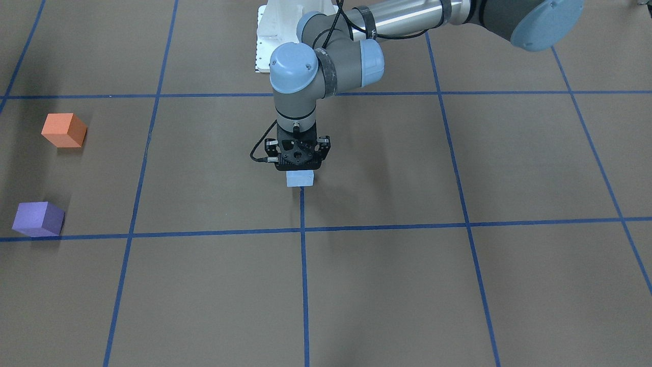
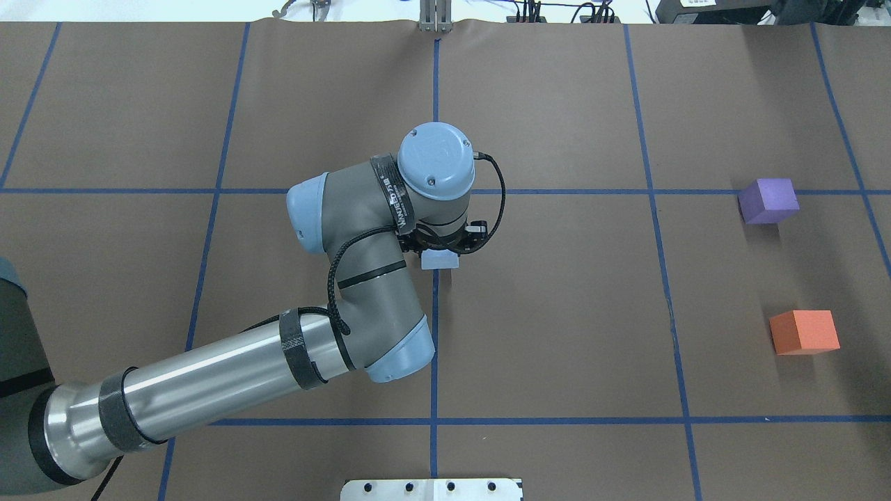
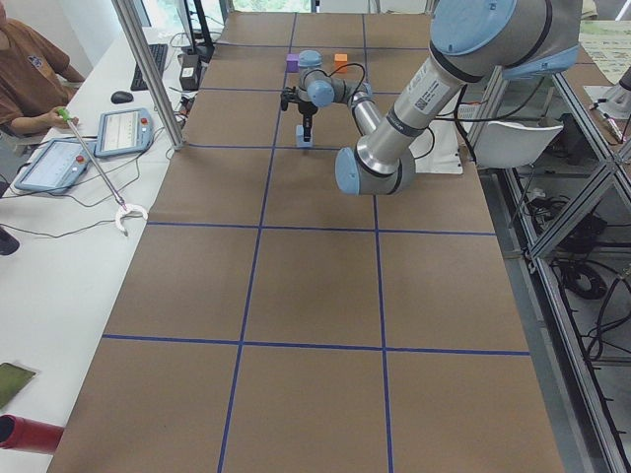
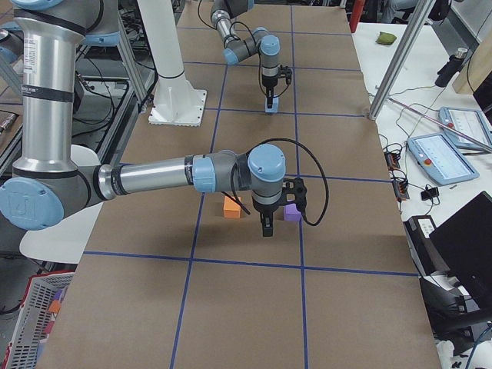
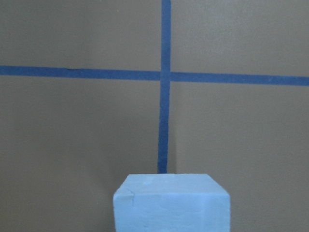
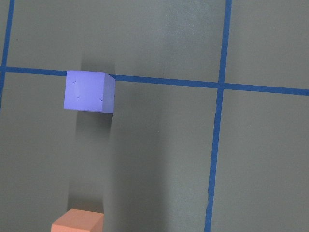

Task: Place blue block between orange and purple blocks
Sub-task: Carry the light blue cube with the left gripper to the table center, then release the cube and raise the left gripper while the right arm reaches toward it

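blue block (image 1: 299, 179): near the table's centre, on a crosswise tape line (image 1: 304, 265), just short of a crossing. I cannot tell whether it rests on the paper or hangs a little above it.
left gripper (image 1: 300, 167): points straight down, directly over the block, jaws closed on its sides (a fingertip shows against the block in my left feed).
left arm (image 2: 209, 390): forearm stretched from the robot's left toward the centre, elbow folded back, wrist stacked upright over the gripper.
open room: a wide stretch of brown paper (image 1: 214, 168) lies between the blue block and the other two, crossed only by tape.
orange block (image 1: 63, 130): toward the table's end on the robot's right, the nearer of the pair to the robot.
purple block (image 1: 38, 219): same end, farther out, beside a lengthwise line; bare paper separates it from the orange one.
right gripper (image 4: 266, 227): seen only from the side camera, hanging point-down near that pair. I cannot tell its jaw width.
writing: white lettering on a black strap (image 2: 394, 202) round the left wrist, too small for me to read.
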Robot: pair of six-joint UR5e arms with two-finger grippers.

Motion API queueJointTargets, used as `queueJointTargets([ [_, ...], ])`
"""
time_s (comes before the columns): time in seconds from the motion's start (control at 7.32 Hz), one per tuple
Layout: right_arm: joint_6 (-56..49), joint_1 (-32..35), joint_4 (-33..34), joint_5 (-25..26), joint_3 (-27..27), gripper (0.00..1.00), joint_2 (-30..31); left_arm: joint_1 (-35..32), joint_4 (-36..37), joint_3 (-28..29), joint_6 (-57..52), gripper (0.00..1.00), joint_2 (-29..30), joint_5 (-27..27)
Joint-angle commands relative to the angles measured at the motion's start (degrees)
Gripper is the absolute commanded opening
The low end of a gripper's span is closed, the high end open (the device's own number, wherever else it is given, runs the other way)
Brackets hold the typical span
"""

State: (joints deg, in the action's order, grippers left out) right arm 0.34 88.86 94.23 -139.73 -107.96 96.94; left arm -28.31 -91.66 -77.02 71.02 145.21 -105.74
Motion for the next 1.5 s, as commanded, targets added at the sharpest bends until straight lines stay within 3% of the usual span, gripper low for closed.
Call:
queueJointTargets([
  [0.0, 3.0, 0.1, 0.6, -1.5, -2.9, 1.00, -0.2, 1.1, -0.3, 1.3, 0.1, 0.64, 0.1, 0.9],
  [0.14, 5.5, 1.3, 1.0, -2.4, -5.8, 1.00, -0.7, 1.2, -0.4, 1.3, 0.1, 1.00, 0.0, 1.0],
  [0.27, 8.3, 1.1, 4.2, -2.3, -8.8, 1.00, -2.4, 1.1, -1.3, 1.3, 0.1, 1.00, -0.3, 1.0],
  [0.55, 9.2, -0.7, 19.4, -1.6, -11.1, 1.00, -14.5, -1.6, -0.9, -1.1, -0.4, 1.00, -0.3, 0.2],
  [0.68, 10.5, -2.6, 27.5, -0.6, -11.1, 1.00, -22.1, -4.5, 0.8, -4.9, -1.9, 1.00, -1.4, -3.5],
  [0.82, 15.3, -6.3, 31.5, 1.8, -11.7, 1.00, -28.2, -10.8, 3.1, -7.8, -2.2, 1.00, -3.1, -12.1],
  [0.96, 25.1, -11.6, 31.5, 2.2, -13.1, 1.00, -31.5, -14.9, 3.5, -11.8, -5.4, 1.00, -6.7, -15.6],
  [1.09, 37.1, -19.2, 31.4, 6.5, -13.5, 1.00, -37.6, -15.6, 4.3, -18.6, -12.3, 1.00, -14.5, -15.6],
  [1.37, 49.2, -33.1, 31.2, 13.5, -12.5, 1.00, -45.9, -21.1, 4.7, -28.6, -22.6, 1.00, -28.2, -15.7],
])
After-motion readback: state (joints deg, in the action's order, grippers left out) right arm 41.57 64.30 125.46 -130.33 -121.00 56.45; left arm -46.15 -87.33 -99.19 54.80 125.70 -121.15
